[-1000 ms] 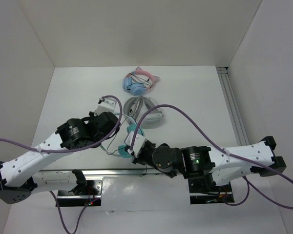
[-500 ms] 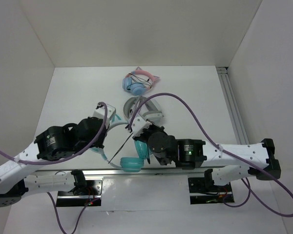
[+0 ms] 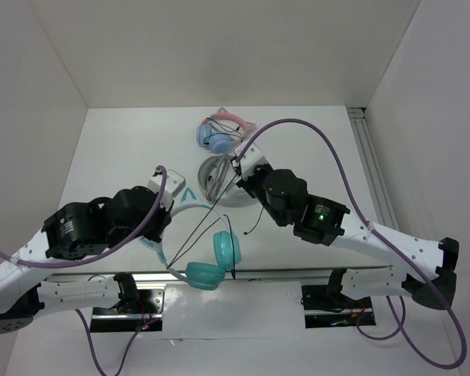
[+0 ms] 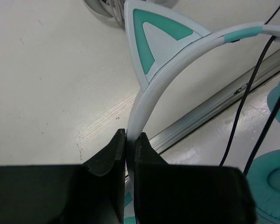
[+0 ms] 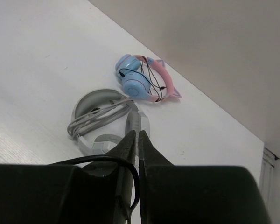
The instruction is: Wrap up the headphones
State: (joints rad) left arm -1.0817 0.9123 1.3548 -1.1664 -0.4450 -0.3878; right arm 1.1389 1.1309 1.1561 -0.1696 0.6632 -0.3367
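The teal headphones hang near the table's front edge, both ear cups low and the pale headband with a cat ear above them. My left gripper is shut on the headband just below the cat ear; in the left wrist view its tips pinch the band. The thin black cable runs taut from the cups up to my right gripper, which is shut on it. In the right wrist view the cable loops over the left finger into the gripper.
Grey-white headphones lie under the right gripper, also in the right wrist view. Blue-and-pink cat-ear headphones lie farther back. An aluminium rail runs along the front edge; another rail runs along the right side.
My right gripper has moved away from the front edge toward the grey-white headphones, drawing the black cable out taut. The teal ear cups shifted right and lower. The left arm moved a little toward the front edge with the headband.
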